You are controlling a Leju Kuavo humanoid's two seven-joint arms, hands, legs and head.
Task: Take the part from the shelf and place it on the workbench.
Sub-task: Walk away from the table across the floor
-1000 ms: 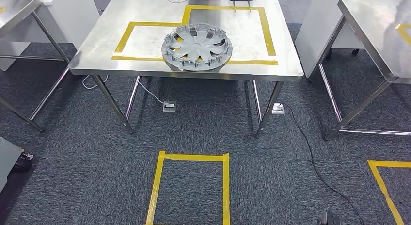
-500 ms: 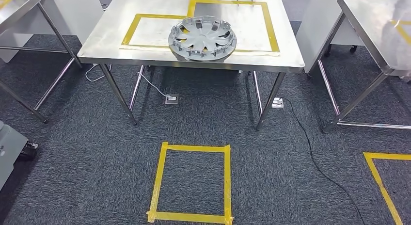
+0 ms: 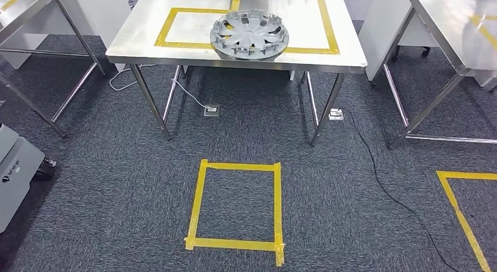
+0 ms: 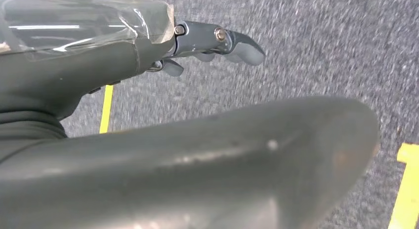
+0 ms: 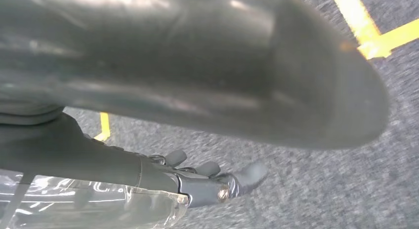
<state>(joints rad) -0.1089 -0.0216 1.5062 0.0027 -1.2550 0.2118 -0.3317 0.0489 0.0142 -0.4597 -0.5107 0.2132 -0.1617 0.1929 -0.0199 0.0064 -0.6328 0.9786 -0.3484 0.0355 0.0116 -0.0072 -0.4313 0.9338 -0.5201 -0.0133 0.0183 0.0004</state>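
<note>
My view has drawn back; hubcap rests on tabletop. Left hand and right hand hang released.

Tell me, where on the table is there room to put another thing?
The table is bare inside the yellow tape to the left of the wheel cover, and in the taped part behind and right of it. The front middle is crowded: the cover sits across the tape close to the front edge.

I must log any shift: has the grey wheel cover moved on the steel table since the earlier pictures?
No. The grey wheel cover still overlaps the same yellow tape outline on the steel table; the camera moved.
</note>
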